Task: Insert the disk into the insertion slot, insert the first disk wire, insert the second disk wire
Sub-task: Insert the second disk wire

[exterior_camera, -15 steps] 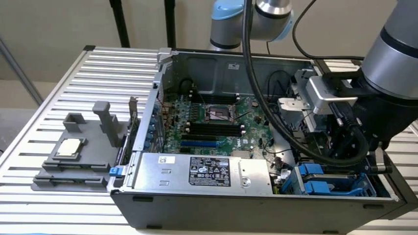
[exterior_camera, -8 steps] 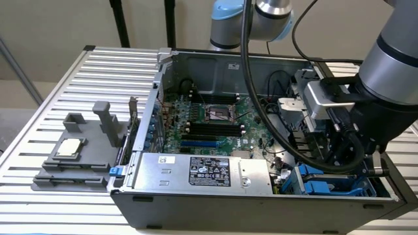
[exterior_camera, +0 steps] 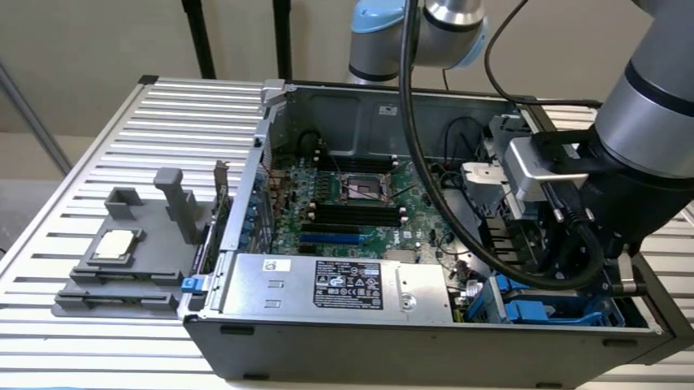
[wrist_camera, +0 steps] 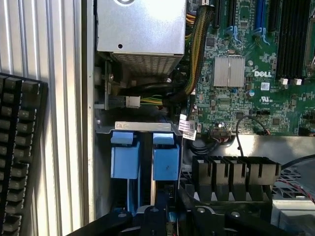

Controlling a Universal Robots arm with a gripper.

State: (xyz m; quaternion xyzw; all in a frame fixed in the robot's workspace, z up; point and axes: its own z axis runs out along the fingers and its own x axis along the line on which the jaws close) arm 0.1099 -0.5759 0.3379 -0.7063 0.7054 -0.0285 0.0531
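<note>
Keyboard (wrist_camera: 19, 157) lies beside the open computer case (wrist_camera: 88, 123), then come the insertion slot (wrist_camera: 142, 147) with blue tabs near the dark hand (wrist_camera: 162, 219), whose state I cannot tell, and the motherboard (wrist_camera: 246, 98) marked "DELL".

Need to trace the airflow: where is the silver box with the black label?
In the exterior view, the silver box lies along the case's near wall, before the motherboard.

Blue-tabbed insertion slot (wrist_camera: 142, 152) beside motherboard (wrist_camera: 246, 69)

grey insertion slot (wrist_camera: 142, 129), blue tabs, in the case corner
</note>
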